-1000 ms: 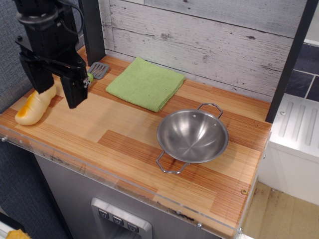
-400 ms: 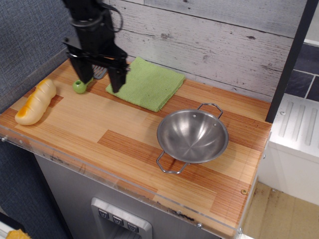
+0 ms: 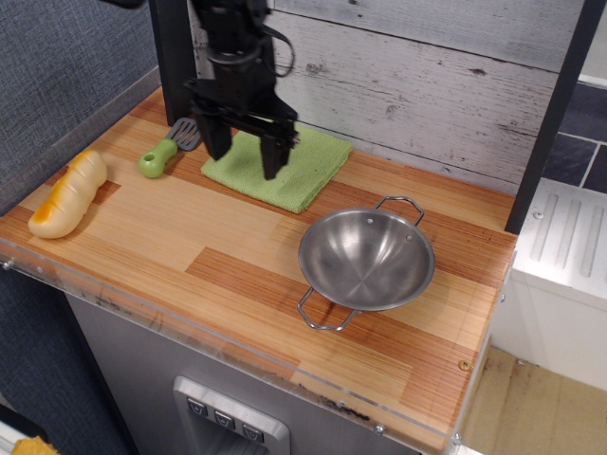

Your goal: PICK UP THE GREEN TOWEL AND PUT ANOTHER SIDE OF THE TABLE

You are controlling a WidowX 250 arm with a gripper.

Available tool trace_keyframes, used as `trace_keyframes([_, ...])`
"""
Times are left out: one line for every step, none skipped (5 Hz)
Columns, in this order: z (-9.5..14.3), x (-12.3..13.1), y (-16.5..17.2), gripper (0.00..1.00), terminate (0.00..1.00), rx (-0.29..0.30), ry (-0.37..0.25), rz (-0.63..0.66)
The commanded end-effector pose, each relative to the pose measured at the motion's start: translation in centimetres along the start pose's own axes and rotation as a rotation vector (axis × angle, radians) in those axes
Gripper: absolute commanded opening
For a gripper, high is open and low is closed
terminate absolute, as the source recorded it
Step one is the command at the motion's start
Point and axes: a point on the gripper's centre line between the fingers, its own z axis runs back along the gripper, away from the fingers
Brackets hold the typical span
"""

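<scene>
Green towel (image 3: 285, 163) lies flat at your bench's (image 3: 237, 275) back edge by the wall. Your gripper (image 3: 245, 154) is over its left part, fingers (image 3: 273, 156) spread wide, empty. Spatula (image 3: 168, 150) just left; steel bowl (image 3: 366, 258) front-right; bread roll (image 3: 67, 193) far left.
</scene>
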Motion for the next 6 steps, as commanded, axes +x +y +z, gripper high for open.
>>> trace_keyframes([0.6, 3.7, -0.4, 1.00, 0.00, -0.002, -0.046, -0.003])
trace_keyframes([0.5, 4.4, -0.3, 1.00, 0.00, -0.009, -0.040, 0.004])
trace_keyframes([-0.7, 4.3, -0.1, 1.00, 0.00, -0.014, -0.006, 0.013])
trace_keyframes([-2.3, 3.2, 0.3, 1.00, 0.00, 0.014, 0.038, 0.001])
trace_keyframes([-5.0, 1.2, 0.7, 1.00, 0.00, 0.066, 0.100, -0.024])
trace_keyframes([-5.8, 0.6, 0.6, 1.00, 0.00, 0.046, 0.128, -0.023])
